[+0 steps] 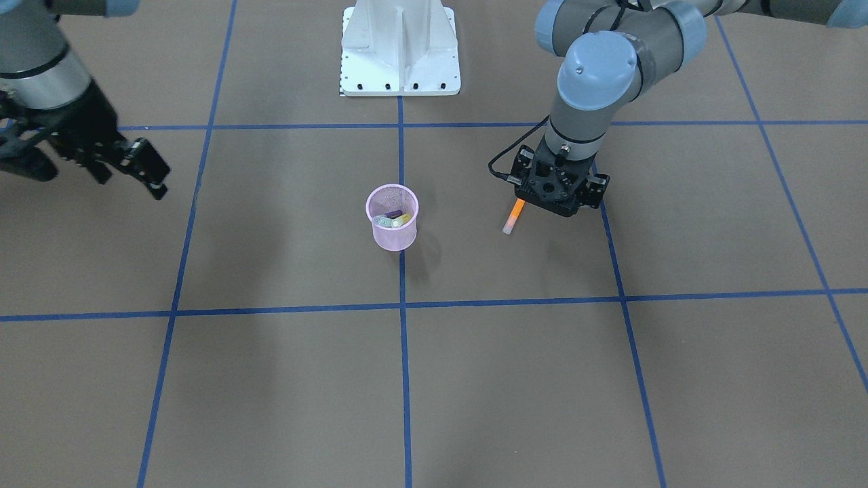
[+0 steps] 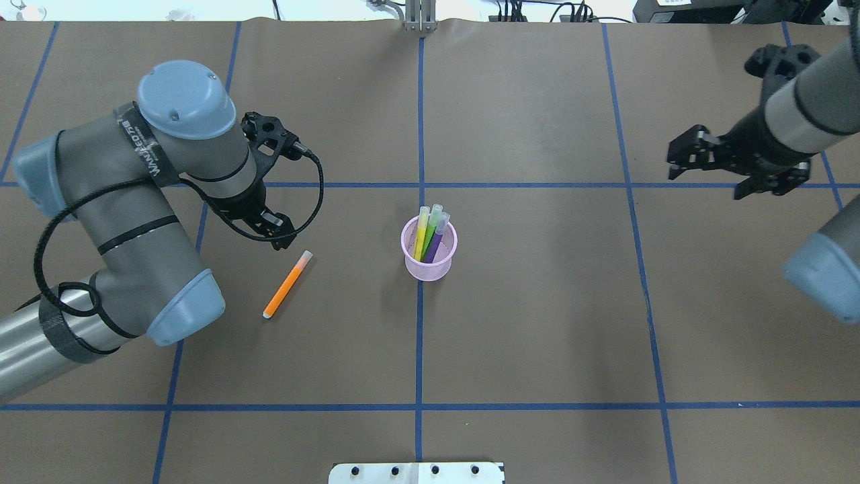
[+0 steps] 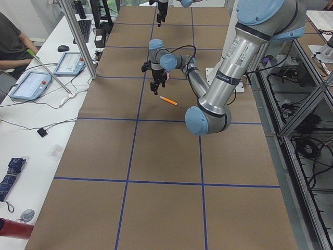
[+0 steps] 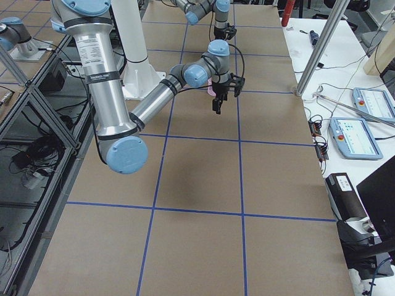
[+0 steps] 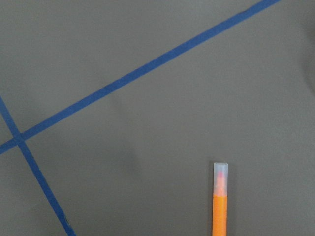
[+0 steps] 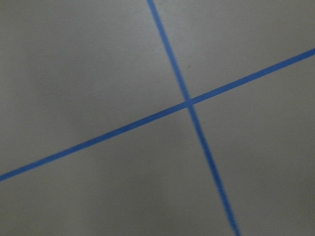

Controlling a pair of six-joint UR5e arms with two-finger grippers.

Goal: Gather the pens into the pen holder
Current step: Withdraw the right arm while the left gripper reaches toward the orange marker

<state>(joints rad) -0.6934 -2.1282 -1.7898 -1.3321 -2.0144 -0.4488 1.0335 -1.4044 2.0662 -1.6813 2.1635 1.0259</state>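
Note:
The pink mesh pen holder (image 2: pixel 428 267) stands upright at the table's middle and holds a yellow pen (image 2: pixel 422 235), a green pen (image 2: pixel 432 227) and a purple pen (image 2: pixel 437 243). It also shows in the front view (image 1: pixel 395 236). An orange pen (image 2: pixel 287 284) lies flat on the table to the cup's left, pale cap end toward the far side. My left gripper (image 2: pixel 275 235) hovers just beyond that cap end, pointing down; it looks open and empty. The left wrist view shows the orange pen's cap end (image 5: pixel 220 196). My right gripper (image 2: pixel 680 160) is open and empty, raised at the far right.
The brown table (image 2: pixel 537 323) carries a grid of blue tape lines (image 2: pixel 420 349). The robot's white base (image 1: pixel 400 51) stands at the near middle edge. A black cable (image 2: pixel 316 195) loops off the left wrist.

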